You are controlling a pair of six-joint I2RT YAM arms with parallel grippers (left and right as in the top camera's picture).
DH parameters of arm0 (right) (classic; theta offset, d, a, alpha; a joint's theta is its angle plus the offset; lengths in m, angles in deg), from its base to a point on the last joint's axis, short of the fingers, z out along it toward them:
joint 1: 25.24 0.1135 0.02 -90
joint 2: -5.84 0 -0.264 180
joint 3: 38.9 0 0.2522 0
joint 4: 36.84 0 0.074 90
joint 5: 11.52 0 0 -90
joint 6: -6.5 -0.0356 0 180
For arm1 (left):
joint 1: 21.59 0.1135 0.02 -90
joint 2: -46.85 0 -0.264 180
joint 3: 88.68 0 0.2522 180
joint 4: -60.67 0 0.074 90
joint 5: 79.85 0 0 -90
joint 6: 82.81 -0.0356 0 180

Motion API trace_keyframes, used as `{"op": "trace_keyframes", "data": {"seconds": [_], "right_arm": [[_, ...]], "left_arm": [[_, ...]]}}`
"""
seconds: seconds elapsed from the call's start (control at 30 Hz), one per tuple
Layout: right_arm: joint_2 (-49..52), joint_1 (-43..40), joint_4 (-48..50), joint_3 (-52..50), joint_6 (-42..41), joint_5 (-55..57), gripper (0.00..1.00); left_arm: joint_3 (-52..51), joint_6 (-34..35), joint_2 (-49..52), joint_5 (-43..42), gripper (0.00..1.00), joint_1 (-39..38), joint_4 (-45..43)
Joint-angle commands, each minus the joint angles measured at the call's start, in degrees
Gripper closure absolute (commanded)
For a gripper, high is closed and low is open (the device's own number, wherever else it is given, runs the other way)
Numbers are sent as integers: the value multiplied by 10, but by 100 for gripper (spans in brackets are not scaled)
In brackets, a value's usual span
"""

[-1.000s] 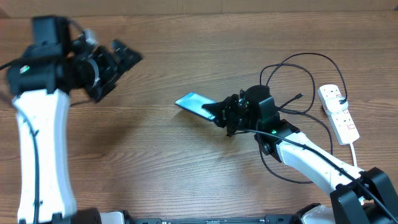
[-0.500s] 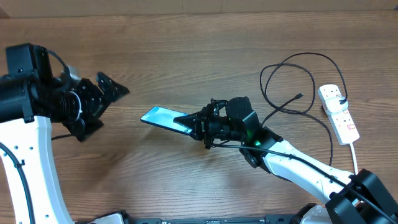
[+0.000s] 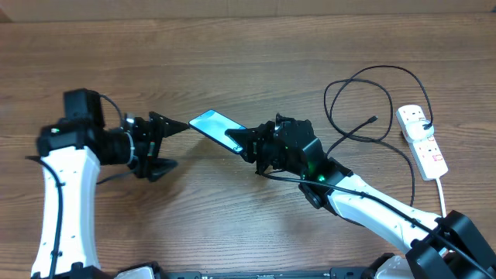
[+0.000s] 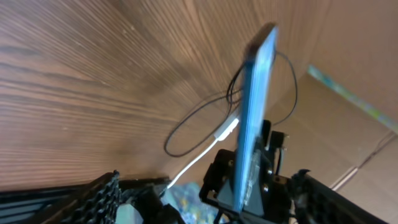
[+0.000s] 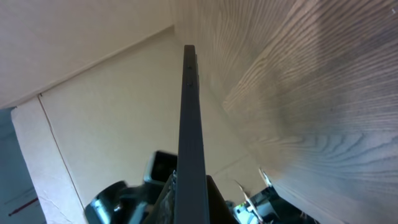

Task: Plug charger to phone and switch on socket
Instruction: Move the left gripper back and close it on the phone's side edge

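Observation:
The phone (image 3: 215,126), its blue screen lit, is held tilted above the table by my right gripper (image 3: 249,142), which is shut on its right end. In the right wrist view the phone (image 5: 189,118) shows edge-on between the fingers (image 5: 191,202). My left gripper (image 3: 168,145) is open, its fingers pointing at the phone's left end, close but apart. In the left wrist view the phone (image 4: 255,106) stands edge-on ahead of the open jaws (image 4: 211,208). The charger (image 3: 364,97) lies looped at the right, its tip (image 3: 374,120) free. The socket (image 3: 422,139) lies at the far right.
The socket's white lead (image 3: 443,190) runs toward the front edge at the right. The right arm's white link (image 3: 372,205) stretches across the front right. The left arm (image 3: 66,194) stands at the front left. A cardboard wall (image 4: 348,118) borders the table.
My right gripper carried the phone left, then lifted and tilted it toward the left arm. My left arm swung down and in, so its open jaws now face the phone's end.

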Motion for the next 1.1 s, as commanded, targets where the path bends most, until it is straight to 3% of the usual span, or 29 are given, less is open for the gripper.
{"op": "trace_keyframes", "data": {"seconds": [0.0, 0.37, 0.63, 0.87, 1.07], "right_arm": [[-6, -1, 12, 6, 6, 15, 96], [-6, -1, 21, 6, -3, -10, 96], [-6, -1, 27, 6, -73, -37, 96], [-6, -1, 29, 6, -124, -63, 96], [-6, -1, 30, 6, -165, -79, 96]], "left_arm": [[-47, 109, -7, -47, 23, -33, -66], [-62, 283, -7, 4, 25, -120, -278], [-62, 297, -7, 22, 34, -142, -300], [-62, 307, -7, 35, 52, -142, -304], [-62, 328, -7, 37, 59, -142, -330]]}}
